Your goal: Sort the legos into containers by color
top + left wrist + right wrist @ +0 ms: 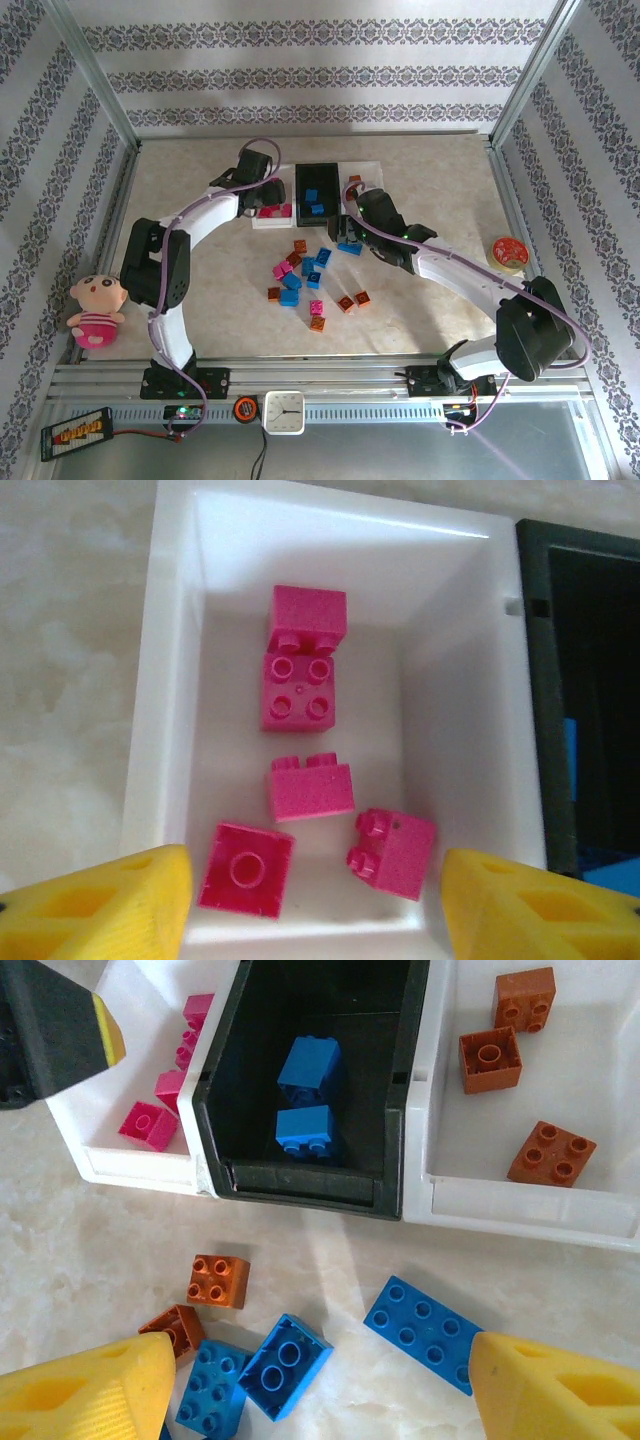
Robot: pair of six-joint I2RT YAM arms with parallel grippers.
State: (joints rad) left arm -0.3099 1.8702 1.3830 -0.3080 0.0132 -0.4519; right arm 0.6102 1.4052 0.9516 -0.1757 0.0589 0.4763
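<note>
Right pincer point(325, 1395) hung jaws apart, empty, over loose legos point(285, 1365) mid-desk. Long blue brick point(425, 1332) lay just by one finger, long axis slanting across the jaw line; black bin point(300, 1185) directly beyond. Left pincer point(320, 915), spread, empty, over the pink-filled white bin point(170, 680): right arm nearer.

Light was bright and even, soft shadows on the beige marbled tabletop point(420, 170), glare washed the glossy white plastic bin point(330, 530).
</note>
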